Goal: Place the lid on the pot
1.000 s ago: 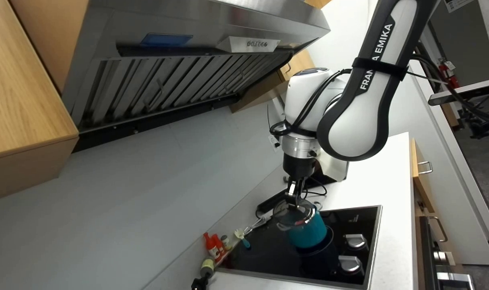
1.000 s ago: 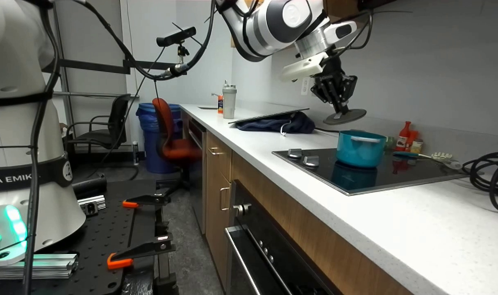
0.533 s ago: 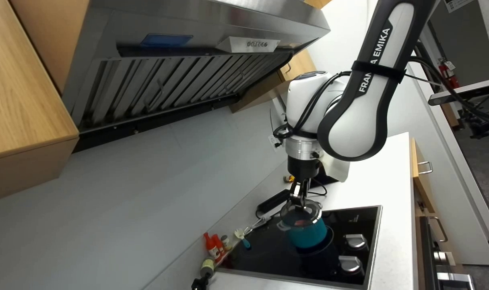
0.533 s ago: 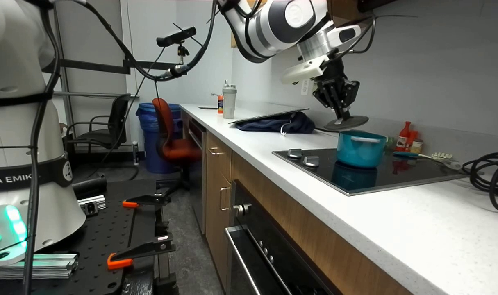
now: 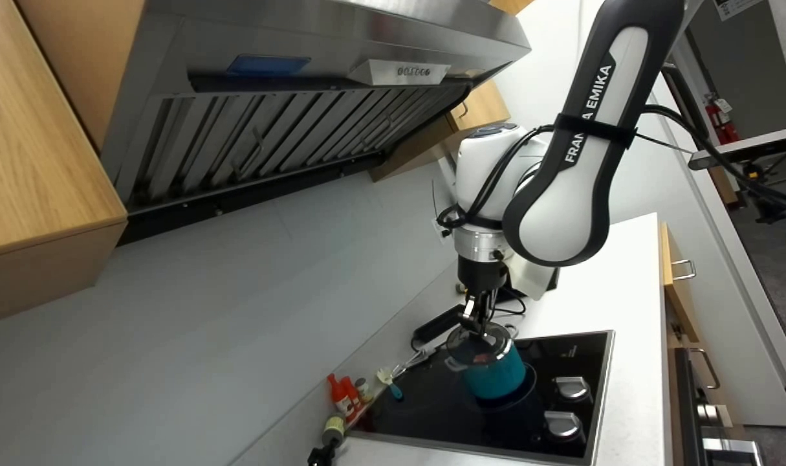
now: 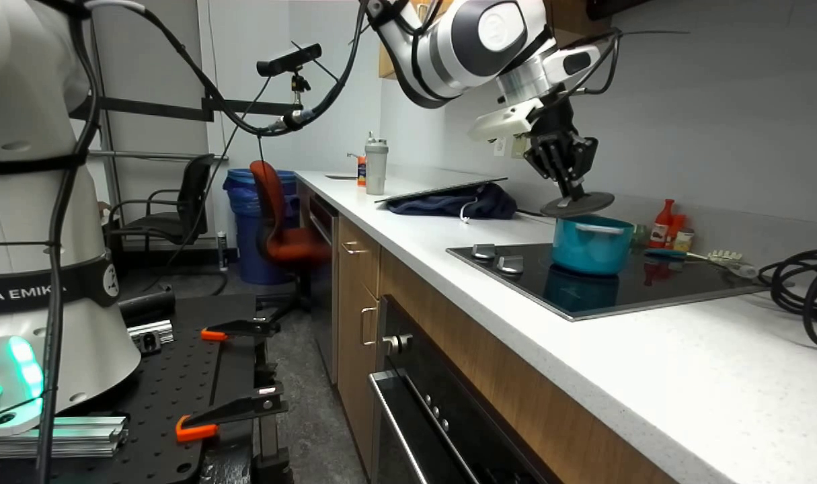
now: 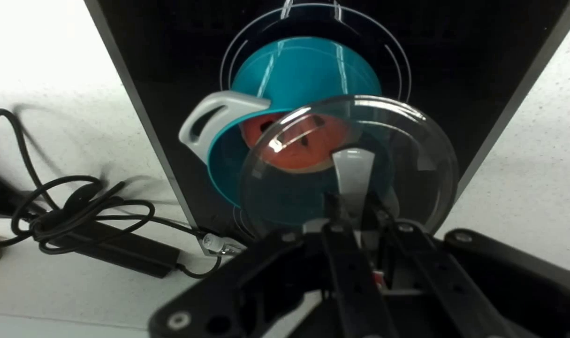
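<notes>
The teal-blue pot (image 6: 591, 250) stands on the stove, and it also shows in an exterior view (image 5: 497, 375). In the wrist view the pot (image 7: 308, 70) is open, with a red slice with dark spots (image 7: 303, 145) inside. My gripper (image 7: 355, 209) is shut on the light grey handle (image 7: 353, 171) of the clear glass lid (image 7: 289, 192). The lid (image 6: 593, 202) hangs just above the pot's rim, slightly tilted and off to one side, covering only part of the opening in the wrist view. My gripper also shows in both exterior views (image 5: 477, 320) (image 6: 571, 191). Whether lid and rim touch is unclear.
Stove knobs (image 6: 509, 264) sit near the pot. Red bottles (image 6: 661, 223) and utensils (image 6: 707, 257) lie on the stove's far side. A dark bundle (image 6: 458, 200) with a flat panel lies on the counter. Black cables (image 7: 78, 202) lie beside the stove. A range hood (image 5: 289, 123) hangs above.
The gripper has carried the lid downward and toward the pot, so the lid now sits lower and further over the opening. The grip on the handle and the pot are unchanged.
</notes>
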Robot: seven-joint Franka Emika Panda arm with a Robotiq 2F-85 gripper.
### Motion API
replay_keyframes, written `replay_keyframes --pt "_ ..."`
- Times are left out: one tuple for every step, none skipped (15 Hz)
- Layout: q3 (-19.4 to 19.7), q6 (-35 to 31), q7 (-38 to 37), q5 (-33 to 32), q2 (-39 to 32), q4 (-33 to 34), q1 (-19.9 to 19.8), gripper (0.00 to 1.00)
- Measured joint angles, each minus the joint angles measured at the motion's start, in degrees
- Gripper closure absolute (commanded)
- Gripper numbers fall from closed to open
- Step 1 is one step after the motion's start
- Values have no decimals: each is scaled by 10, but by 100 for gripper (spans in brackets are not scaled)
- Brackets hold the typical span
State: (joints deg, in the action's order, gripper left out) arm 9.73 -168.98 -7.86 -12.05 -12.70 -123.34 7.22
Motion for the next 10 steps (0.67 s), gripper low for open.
replay_keyframes --pt "3 -2 -3 -3 -5 3 2 96" --pt "7 -6 -8 -7 -9 5 5 96" --pt "12 -10 -14 -13 -12 6 9 96" --pt "19 -15 -22 -20 -15 7 13 96" --pt "28 -22 -30 -30 -18 8 18 96" --pt "39 -27 -42 -43 -19 9 25 96" --pt "50 -31 -54 -54 -20 10 33 96" --pt "60 -33 -65 -64 -20 11 40 96" --pt "69 -33 -74 -72 -20 12 48 96" --pt "77 -33 -83 -79 -20 14 55 96"
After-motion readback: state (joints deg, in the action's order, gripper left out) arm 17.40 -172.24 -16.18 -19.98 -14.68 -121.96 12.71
